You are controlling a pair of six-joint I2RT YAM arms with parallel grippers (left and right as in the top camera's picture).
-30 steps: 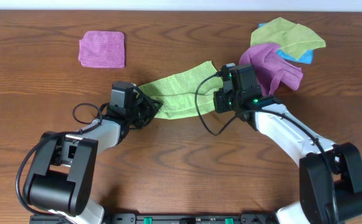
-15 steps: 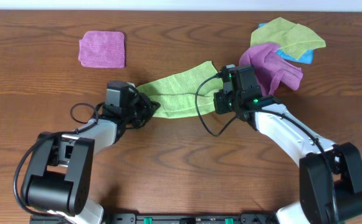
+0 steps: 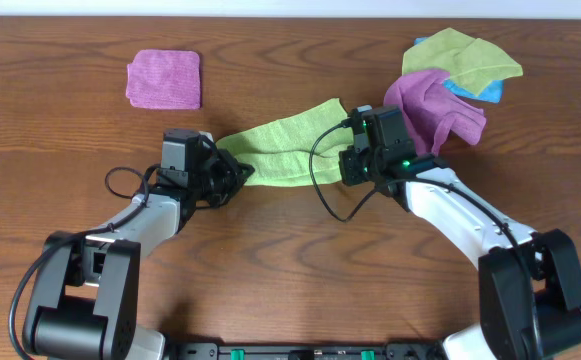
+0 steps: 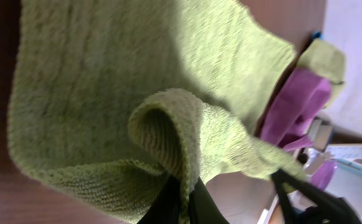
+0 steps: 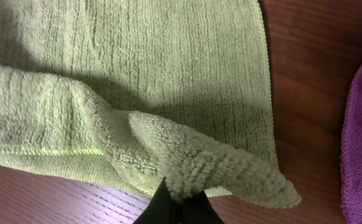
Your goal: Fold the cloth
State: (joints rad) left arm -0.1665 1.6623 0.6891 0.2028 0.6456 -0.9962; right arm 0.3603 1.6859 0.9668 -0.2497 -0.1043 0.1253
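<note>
The cloth (image 3: 285,150) lies stretched as a slanted band near the middle of the bench (image 3: 290,260), a little toward the far edge. Its left end sits lower and its right end sits higher in the overhead view.

The left gripper (image 3: 238,172) meets the cloth at its left end. In the left wrist view its dark fingers (image 4: 166,206) are pressed together on a raised fold of the cloth (image 4: 168,127). The fold loops up out of the pinch, and the rest of the fabric spreads flat beyond it.

The right gripper (image 3: 348,165) is at the cloth's right end, on the near side of the band. In the right wrist view its fingers (image 5: 168,208) are likewise clamped on a fuzzy rolled lip of the cloth (image 5: 212,168). That lip is lifted off the wood near the corner, and the flat part of the towel reaches away toward the top of that view.

A flat purple cloth (image 3: 164,79) rests toward the far left corner, well apart from both arms. Toward the far right corner, a crumpled purple cloth (image 3: 435,108) is bunched just beside the right gripper. It touches a second green cloth (image 3: 465,55), and a bit of blue cloth (image 3: 482,92) shows at the edge of that one.
</note>
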